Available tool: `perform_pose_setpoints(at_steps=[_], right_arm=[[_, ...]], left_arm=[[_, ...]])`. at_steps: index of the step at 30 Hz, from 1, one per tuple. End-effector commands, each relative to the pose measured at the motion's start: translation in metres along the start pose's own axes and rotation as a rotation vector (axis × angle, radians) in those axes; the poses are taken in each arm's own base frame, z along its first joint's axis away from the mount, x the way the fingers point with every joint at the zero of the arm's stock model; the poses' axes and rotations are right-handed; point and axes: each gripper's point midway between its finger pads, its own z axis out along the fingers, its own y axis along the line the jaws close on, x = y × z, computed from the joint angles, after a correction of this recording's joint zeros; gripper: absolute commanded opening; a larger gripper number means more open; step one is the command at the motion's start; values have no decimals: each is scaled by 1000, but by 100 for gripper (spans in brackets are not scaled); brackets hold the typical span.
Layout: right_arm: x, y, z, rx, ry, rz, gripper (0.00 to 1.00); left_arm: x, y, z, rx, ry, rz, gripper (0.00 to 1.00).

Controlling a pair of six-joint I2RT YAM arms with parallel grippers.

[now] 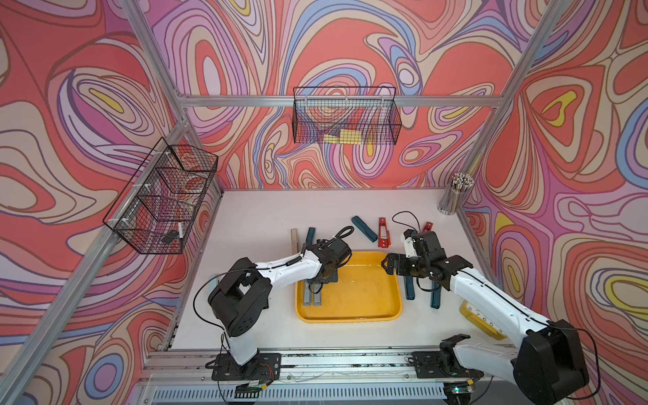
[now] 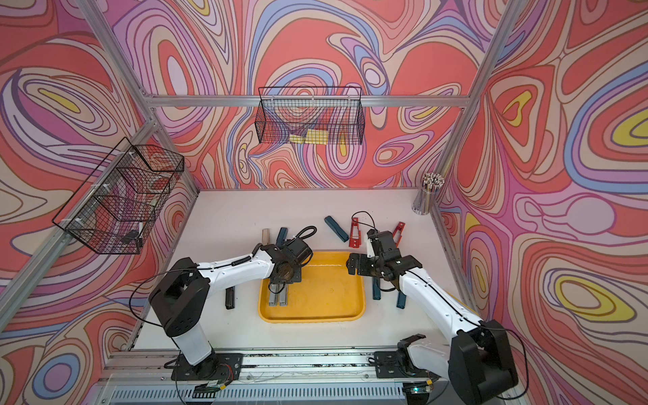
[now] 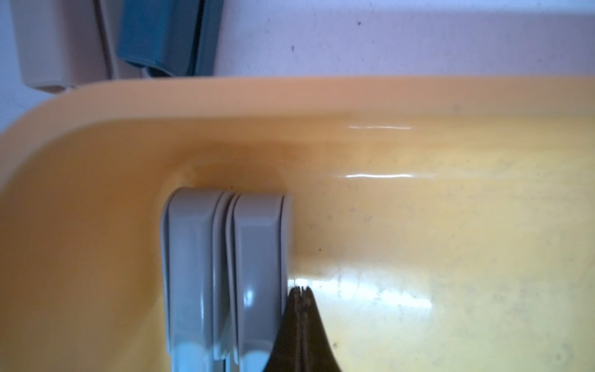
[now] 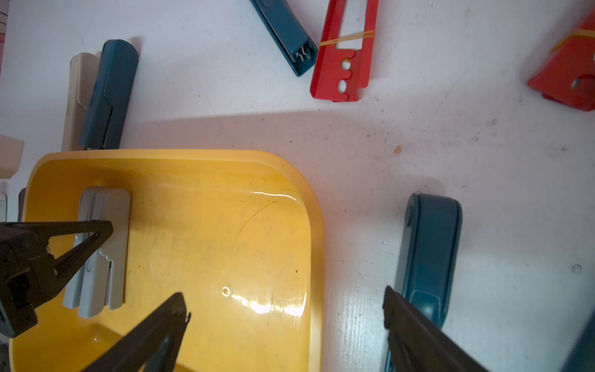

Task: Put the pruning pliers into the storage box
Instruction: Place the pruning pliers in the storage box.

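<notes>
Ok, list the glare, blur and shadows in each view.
Left wrist view: close and soft, grey pliers and tray rim blurred, glare streaks on the tray floor. Right wrist view: sharp, broad shadow across the table, bright glare patch on the tray floor. Both top views: sharp, evenly lit, faint sheen in the tray.

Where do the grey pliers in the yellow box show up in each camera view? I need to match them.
In a top view: grey pliers in the left part of the storage box.
In a top view: grey pliers, same spot.
Left wrist: grey pliers close up, beside the shut left gripper.
Right wrist: grey pliers partly behind the left gripper.
Shared landmark: the storage box's yellow rim.
</notes>
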Motion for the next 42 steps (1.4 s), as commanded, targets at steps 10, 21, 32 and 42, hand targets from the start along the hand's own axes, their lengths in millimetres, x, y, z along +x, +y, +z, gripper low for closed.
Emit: perform_pose_setpoints(at_steps=[10, 21, 32, 42], right_arm=[[-4, 1, -1, -8, -17, -9, 98], [-3, 1, 0, -8, -15, -12, 98], [-1, 0, -2, -6, -14, -10, 99], [0, -1, -3, -5, -17, -9, 98]], left_arm=[[9, 2, 6, -21, 30, 0, 0], [15, 9, 11, -51, 44, -5, 0], [14, 7, 9, -43, 42, -5, 0], [6, -1, -12, 26, 21, 9, 4]])
